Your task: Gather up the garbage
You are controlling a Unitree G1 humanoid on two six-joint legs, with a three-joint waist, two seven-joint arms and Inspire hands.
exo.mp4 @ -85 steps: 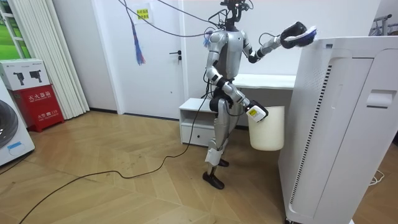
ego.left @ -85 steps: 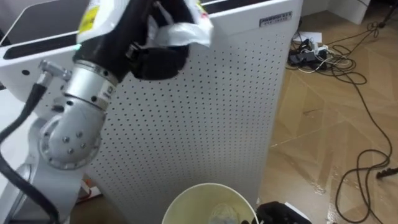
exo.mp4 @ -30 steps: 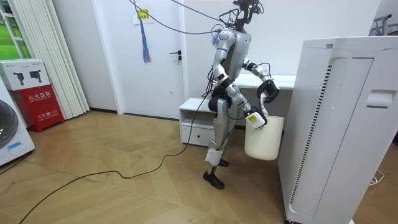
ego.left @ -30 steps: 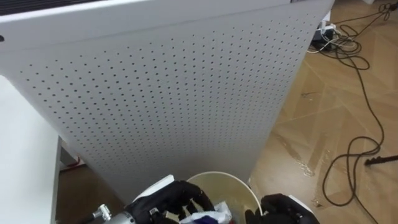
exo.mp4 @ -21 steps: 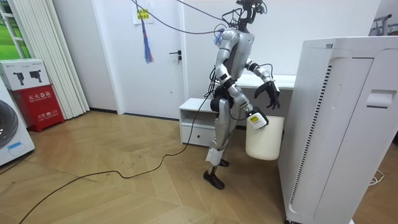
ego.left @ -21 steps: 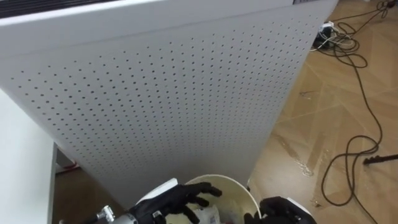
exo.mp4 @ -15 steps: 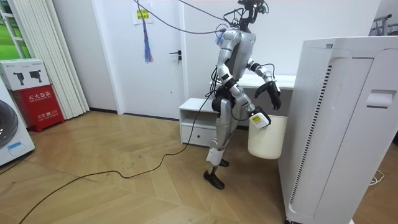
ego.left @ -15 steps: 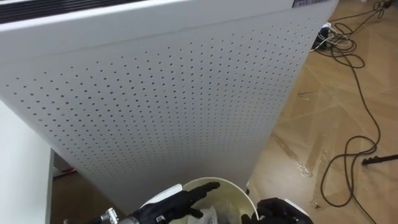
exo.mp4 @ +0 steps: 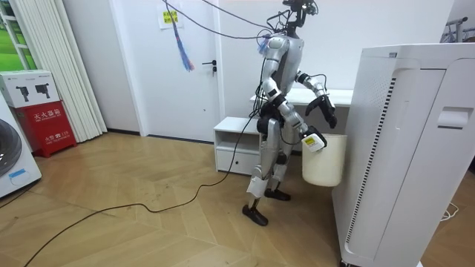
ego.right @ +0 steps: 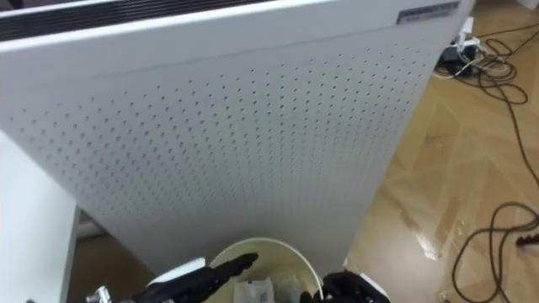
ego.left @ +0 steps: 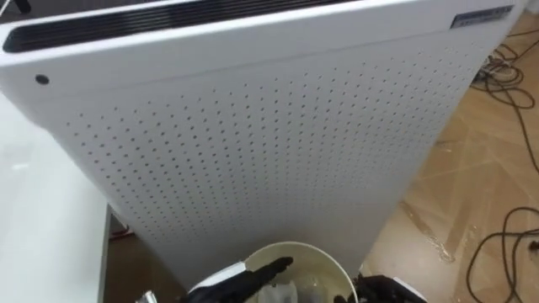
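A white perforated panel (ego.right: pixel 236 143) stands behind a cream bucket (ego.right: pixel 282 245) with pale garbage (ego.right: pixel 253 291) inside. The left hand (ego.right: pixel 217 272) lies over the bucket's rim, fingers straight. The right hand (ego.right: pixel 349 288) is at the bucket's right side. Cables (ego.right: pixel 497 76) lie on the wood floor (ego.right: pixel 455 168)
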